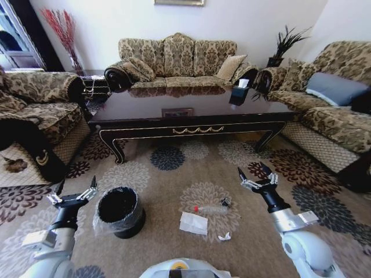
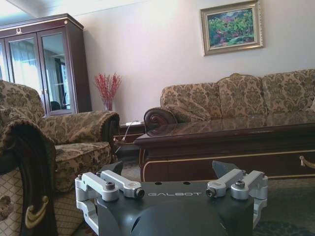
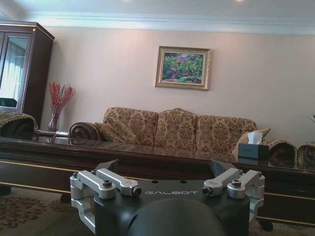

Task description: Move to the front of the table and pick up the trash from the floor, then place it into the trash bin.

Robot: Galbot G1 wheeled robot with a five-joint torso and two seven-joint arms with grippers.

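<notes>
Head view: the trash lies on the floor [image 1: 174,174] just right of the bin [image 1: 119,211]: a bottle [image 1: 211,209], a paper square [image 1: 193,223], a crumpled scrap [image 1: 224,237], and what may be a dark bit [image 1: 225,201]. Beyond the bin stands the coffee table [image 1: 191,113]. The left gripper [image 1: 72,193] hovers left of the bin, the right gripper [image 1: 257,176] right of the trash; both jaws are spread and empty.
</notes>
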